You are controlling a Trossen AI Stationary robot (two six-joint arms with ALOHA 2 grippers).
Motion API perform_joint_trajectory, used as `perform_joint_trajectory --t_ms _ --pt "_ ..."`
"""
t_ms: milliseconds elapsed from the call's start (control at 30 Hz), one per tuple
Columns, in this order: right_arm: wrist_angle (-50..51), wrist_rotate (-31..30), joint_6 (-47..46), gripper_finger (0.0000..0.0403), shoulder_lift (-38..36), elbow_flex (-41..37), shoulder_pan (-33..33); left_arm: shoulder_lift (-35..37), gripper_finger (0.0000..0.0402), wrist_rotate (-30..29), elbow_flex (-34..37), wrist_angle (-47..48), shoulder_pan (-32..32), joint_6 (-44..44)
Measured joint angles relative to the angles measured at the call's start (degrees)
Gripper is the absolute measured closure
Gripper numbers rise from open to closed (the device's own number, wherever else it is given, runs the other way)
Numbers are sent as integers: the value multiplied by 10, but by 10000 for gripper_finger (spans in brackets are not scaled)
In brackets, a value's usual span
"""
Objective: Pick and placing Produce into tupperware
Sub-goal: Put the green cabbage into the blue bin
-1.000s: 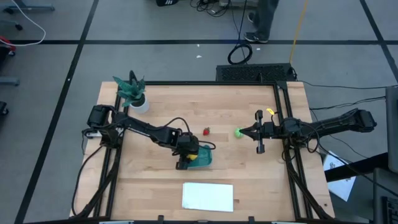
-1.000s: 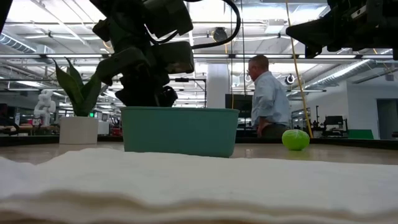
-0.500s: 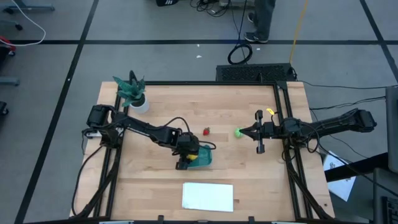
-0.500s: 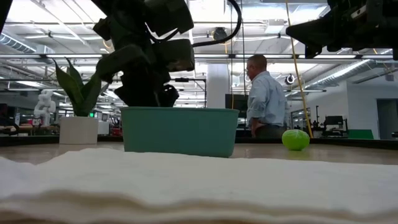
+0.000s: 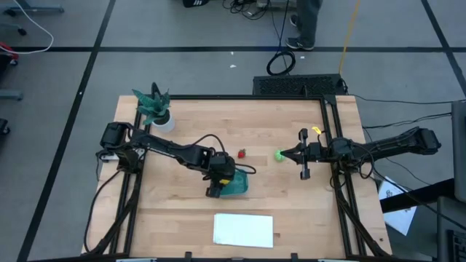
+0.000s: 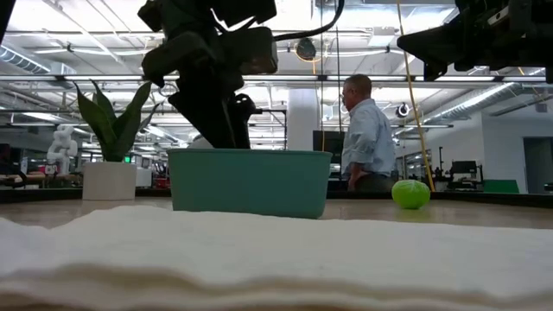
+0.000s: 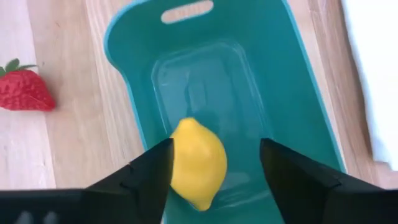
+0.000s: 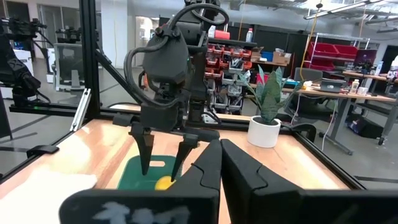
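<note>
Left wrist view showed your left end effector poised directly above the tupperware, its fingers spread apart with the lemon lying free between them on the container's teal floor, touching neither finger so far as you could tell. Just outside the container's rim, off to one side of that end effector, the strawberry rested on the bare desk. From overhead, your right end effector hung near the desk's right edge, its fingers pressed together, with the green fruit just beyond its tip on the wood. At desk height the green fruit sat well apart from the tupperware. A potted plant stood behind the left arm, and a white sheet lay nearer the front edge.
</note>
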State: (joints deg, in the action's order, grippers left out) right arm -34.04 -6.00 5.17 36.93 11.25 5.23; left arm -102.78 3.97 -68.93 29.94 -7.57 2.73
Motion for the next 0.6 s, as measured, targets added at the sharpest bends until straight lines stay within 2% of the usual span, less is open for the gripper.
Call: perform_joint_trajectory --t_ms 333,600 --pt "0 0 0 403 0 0 0 0 311 1 0 9 0 7" --pt "0 0 0 403 0 0 0 0 384 5 0 15 0 7"
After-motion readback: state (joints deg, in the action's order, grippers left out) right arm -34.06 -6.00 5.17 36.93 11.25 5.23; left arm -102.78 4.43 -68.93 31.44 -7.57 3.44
